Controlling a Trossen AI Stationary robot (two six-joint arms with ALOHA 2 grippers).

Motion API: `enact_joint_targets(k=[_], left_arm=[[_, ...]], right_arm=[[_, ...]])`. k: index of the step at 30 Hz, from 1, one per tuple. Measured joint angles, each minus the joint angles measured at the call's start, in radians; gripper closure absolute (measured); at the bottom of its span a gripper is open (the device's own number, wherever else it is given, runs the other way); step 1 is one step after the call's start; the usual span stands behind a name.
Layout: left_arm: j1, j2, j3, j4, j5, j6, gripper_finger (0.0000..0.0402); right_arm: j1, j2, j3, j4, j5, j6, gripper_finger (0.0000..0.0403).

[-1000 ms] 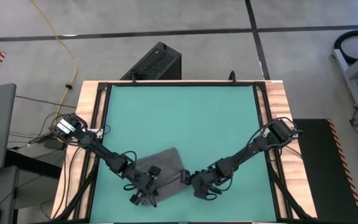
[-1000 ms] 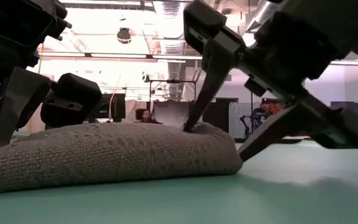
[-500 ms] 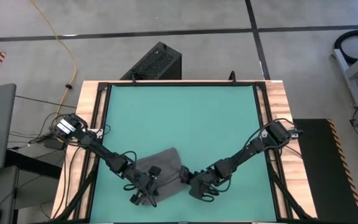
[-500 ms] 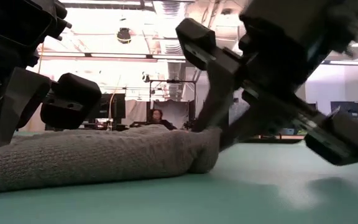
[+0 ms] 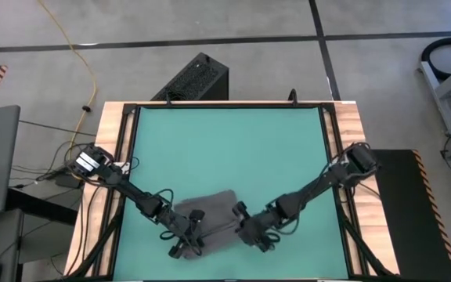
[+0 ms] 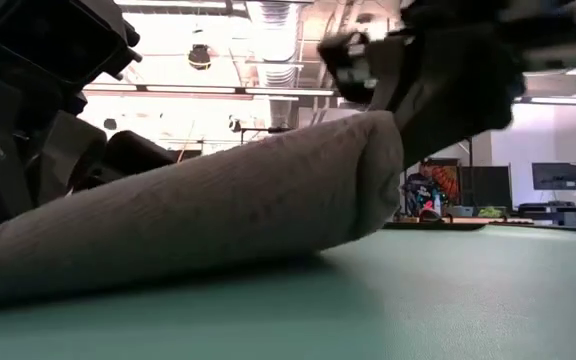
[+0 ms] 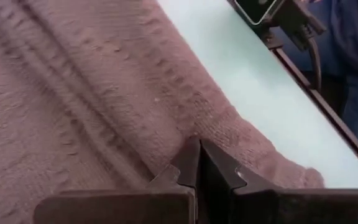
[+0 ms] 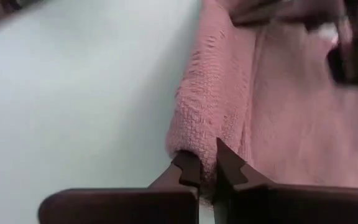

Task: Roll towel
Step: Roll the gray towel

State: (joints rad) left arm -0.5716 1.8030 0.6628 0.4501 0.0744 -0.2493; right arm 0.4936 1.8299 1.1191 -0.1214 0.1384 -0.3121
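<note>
The towel (image 5: 210, 211) lies near the front edge of the green mat (image 5: 233, 149), partly rolled. The left gripper (image 7: 197, 163) and the right gripper (image 8: 207, 167) are each clamped on a fold of it (one per end). Next, I judge, both should turn the roll over together.

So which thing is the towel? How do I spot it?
Find the green mat on the table. Near its front edge, between the two arms, lies the towel: a small dark grey cloth, the only soft thing there, pinched by the left tool and right tool.
</note>
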Motion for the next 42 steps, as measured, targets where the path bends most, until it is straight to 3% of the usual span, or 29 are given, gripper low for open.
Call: enact_joint_targets(k=[4, 8, 13, 18, 20, 23, 29, 35, 42], left_arm=[[0.000, 0.000, 0.000, 0.023, 0.020, -0.007, 0.0401], [0.000, 0.000, 0.008, 0.065, 0.037, -0.041, 0.0401], [-0.004, -0.017, 0.042, 0.104, 0.064, -0.065, 0.0401], [-0.009, -0.138, 0.064, 0.085, 0.064, -0.105, 0.0401], [-0.019, -0.204, 0.077, 0.019, 0.013, -0.128, 0.0401], [-0.046, -0.273, 0.108, -0.139, -0.149, -0.168, 0.0401], [-0.074, -0.274, 0.128, -0.309, -0.385, -0.107, 0.0401], [-0.074, -0.243, 0.117, -0.464, -0.498, -0.045, 0.0401], [-0.072, -0.236, 0.113, -0.436, -0.443, 0.066, 0.0401]], right_arm=[[-0.082, -0.027, 0.000, -0.012, -0.197, 0.195, 0.0378], [-0.142, -0.019, 0.000, -0.013, -0.303, 0.330, 0.0378], [-0.181, -0.009, 0.000, -0.033, -0.350, 0.399, 0.0378], [-0.202, -0.009, -0.002, -0.068, -0.350, 0.481, 0.0378], [-0.212, -0.009, -0.002, -0.066, -0.357, 0.534, 0.0378], [-0.230, -0.009, -0.002, -0.062, -0.404, 0.595, 0.0378], [-0.266, -0.012, -0.001, -0.046, -0.474, 0.681, 0.0378], [-0.278, -0.012, -0.001, -0.049, -0.526, 0.725, 0.0378], [-0.293, -0.012, -0.001, -0.051, -0.603, 0.765, 0.0378]])
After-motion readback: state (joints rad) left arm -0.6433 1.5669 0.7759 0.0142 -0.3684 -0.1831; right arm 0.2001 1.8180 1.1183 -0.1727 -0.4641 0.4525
